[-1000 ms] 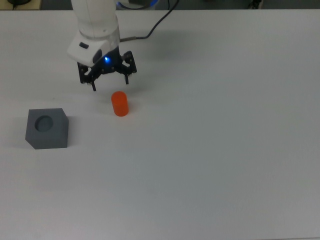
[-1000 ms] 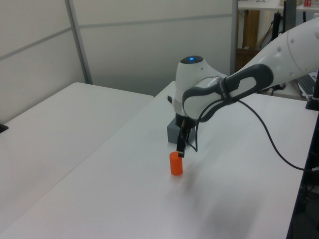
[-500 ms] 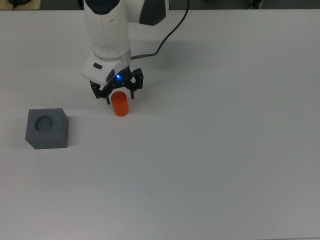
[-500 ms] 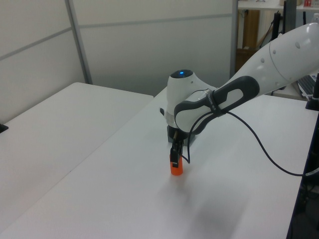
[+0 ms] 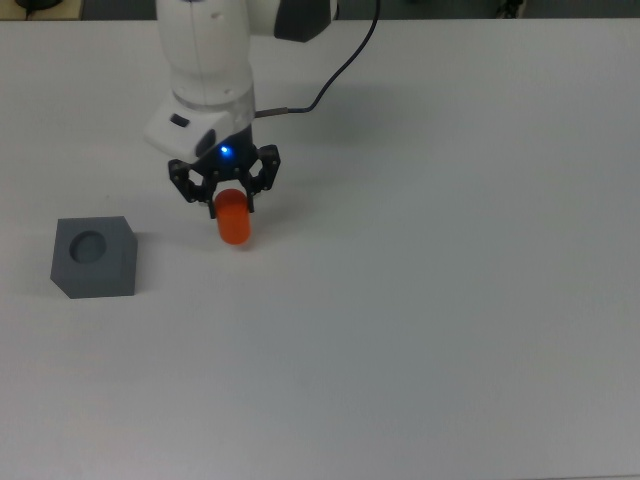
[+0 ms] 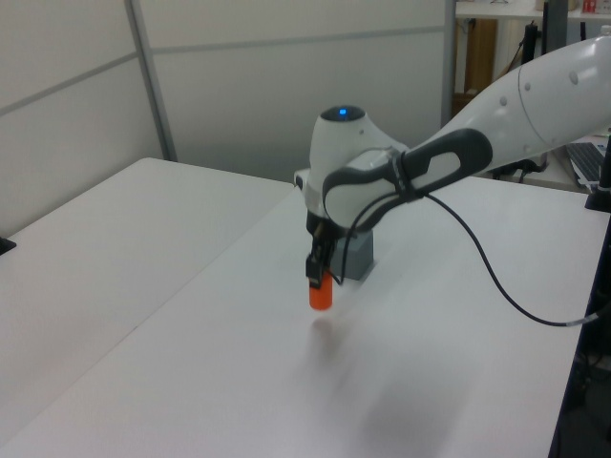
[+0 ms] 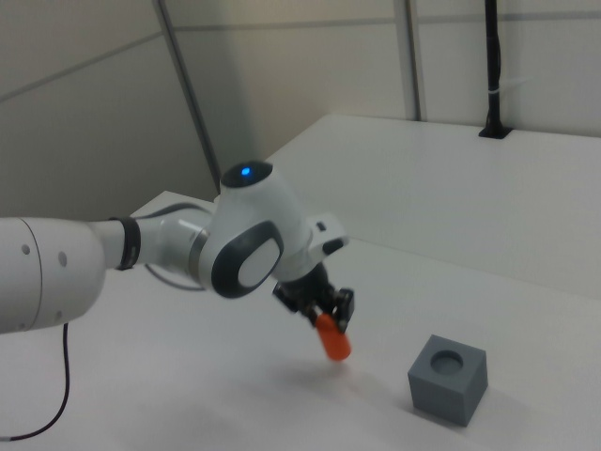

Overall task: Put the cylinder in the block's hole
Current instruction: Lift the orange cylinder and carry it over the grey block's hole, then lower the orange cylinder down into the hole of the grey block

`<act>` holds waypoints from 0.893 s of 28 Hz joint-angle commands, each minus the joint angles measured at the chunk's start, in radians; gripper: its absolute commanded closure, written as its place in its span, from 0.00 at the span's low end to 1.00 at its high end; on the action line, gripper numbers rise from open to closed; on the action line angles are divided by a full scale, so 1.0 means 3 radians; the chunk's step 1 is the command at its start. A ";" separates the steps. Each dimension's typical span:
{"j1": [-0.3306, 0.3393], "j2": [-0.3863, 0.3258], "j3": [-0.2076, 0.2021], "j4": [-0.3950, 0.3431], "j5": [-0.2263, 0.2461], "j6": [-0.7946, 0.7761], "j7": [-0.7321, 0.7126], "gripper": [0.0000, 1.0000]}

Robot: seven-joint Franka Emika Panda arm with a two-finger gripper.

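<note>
The bright orange cylinder (image 5: pixel 235 220) hangs slightly tilted in my gripper (image 5: pixel 231 203), which is shut on its upper end. In the left view the cylinder (image 6: pixel 321 292) is clear of the white table, with its shadow below it. The grey block (image 5: pixel 93 257) stands on the table toward the top view's left, apart from the gripper, its round hole (image 5: pixel 90 245) facing up. In the right view the cylinder (image 7: pixel 332 340) hangs to the left of the block (image 7: pixel 448 379) and its hole (image 7: pixel 450 358). In the left view the block (image 6: pixel 355 256) stands just behind the gripper (image 6: pixel 318 277).
A black cable (image 5: pixel 330 75) runs from the arm across the table toward the top view's upper edge. A second white table (image 6: pixel 86 248) lies on the left view's left, across a narrow gap. Grey wall panels stand behind.
My gripper came down over the cylinder, shut on it and lifted it off the table, shifting slightly toward the top view's lower edge. The block has not moved.
</note>
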State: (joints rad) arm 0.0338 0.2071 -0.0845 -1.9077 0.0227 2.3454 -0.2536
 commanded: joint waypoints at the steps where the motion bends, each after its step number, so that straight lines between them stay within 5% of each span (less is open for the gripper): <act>1: -0.0209 0.0025 -0.0035 0.0361 0.0139 0.0000 0.0135 0.86; 8: -0.0537 0.0107 -0.0061 0.0637 0.0221 0.0005 0.0124 0.86; 14: -0.0603 0.0194 -0.0225 0.0688 0.0185 0.0036 0.0089 0.86; 25: -0.0726 0.0312 -0.0225 0.0724 0.0175 0.0051 -0.0003 0.86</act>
State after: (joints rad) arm -0.1792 0.2831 -0.1458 -1.7166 0.0687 2.3466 -0.2280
